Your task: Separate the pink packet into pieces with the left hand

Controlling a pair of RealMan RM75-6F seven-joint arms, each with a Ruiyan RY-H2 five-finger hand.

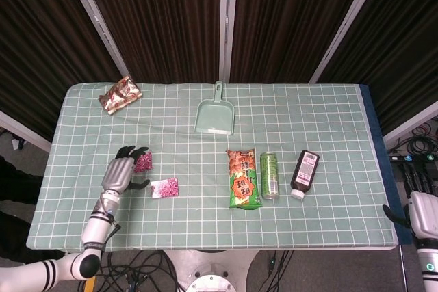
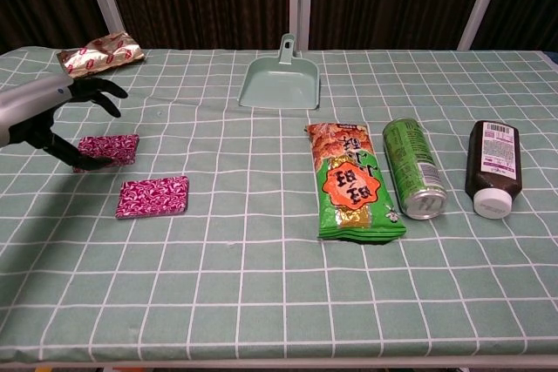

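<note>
The pink packet is in two pieces on the green checked cloth. One pink piece (image 1: 143, 163) (image 2: 109, 147) lies flat at the left. The other pink piece (image 1: 165, 188) (image 2: 153, 197) lies nearer the front, apart from the first. My left hand (image 1: 118, 172) (image 2: 39, 119) hovers at the first piece with its fingers spread above it. Its thumb lies low beside the piece's front edge, and the head view shows a gap between them. Nothing is gripped. My right hand (image 1: 424, 211) hangs off the table's right front corner, holding nothing, and only the head view shows it.
A gold-red snack wrapper (image 1: 120, 94) (image 2: 101, 50) lies at the back left. A green dustpan (image 1: 215, 113) (image 2: 281, 81) sits at the back middle. To the right lie a green snack bag (image 1: 244, 179) (image 2: 353, 182), a green can (image 1: 269, 175) (image 2: 413, 167) and a dark bottle (image 1: 305, 174) (image 2: 492, 167).
</note>
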